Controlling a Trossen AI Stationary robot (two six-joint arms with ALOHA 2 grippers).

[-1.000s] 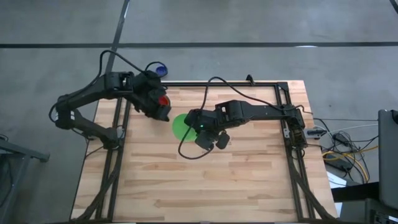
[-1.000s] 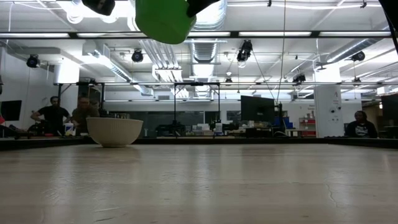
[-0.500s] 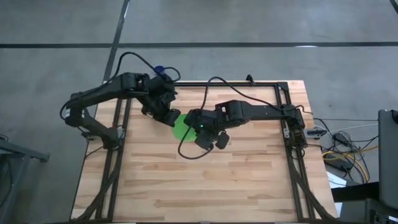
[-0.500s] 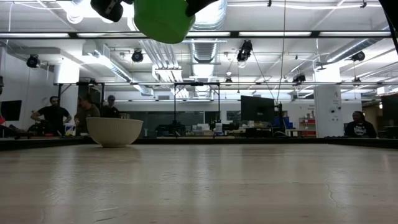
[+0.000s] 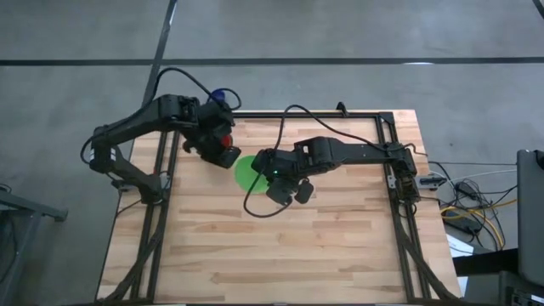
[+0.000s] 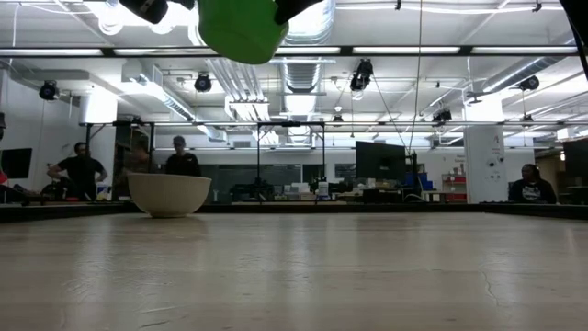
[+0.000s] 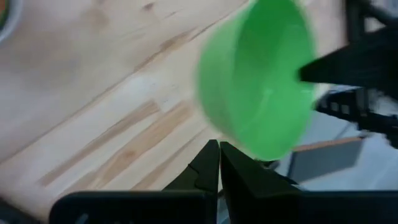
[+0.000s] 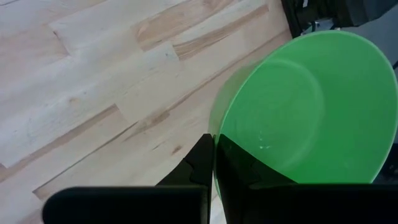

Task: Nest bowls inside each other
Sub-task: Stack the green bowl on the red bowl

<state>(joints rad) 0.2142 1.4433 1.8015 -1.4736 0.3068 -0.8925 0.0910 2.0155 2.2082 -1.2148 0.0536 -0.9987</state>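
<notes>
Right gripper point(image 8: 212, 146) first: its two dark fingers are pinched tight on the rim of a bright green bowl point(image 8: 311, 112), one finger inside the wall and one outside. It has the bowl up in the air, clear of the wooden table point(image 5: 340, 246) and tipped so its hollow faces sideways. In the low view the bowl is cut off by the upper edge, so we see only its underside.

Over to the left gripper point(image 7: 217, 149): its fingers are pressed together with nothing between them. It hangs above the table just beside that green bowl, which fills the space straight ahead of it.

Now the hard parts. A red bowl point(image 5: 224, 141) peeps out right at the left gripper, mostly covered by the arm; we cannot tell what it rests on. A whitish-grey bowl point(image 6: 170, 193) stands upright on the table in the low view, but from above we cannot find it at all. A curved greyish rim point(image 7: 3, 12) is cut off at the corner of the left wrist view, too little to name.

Our count: one green bowl, one red, one whitish-grey, so three bowls seen. Two arms, two grippers. In the room beyond the table, three people point(image 6: 81, 170) are clear and a fourth figure is only a blur.
</notes>
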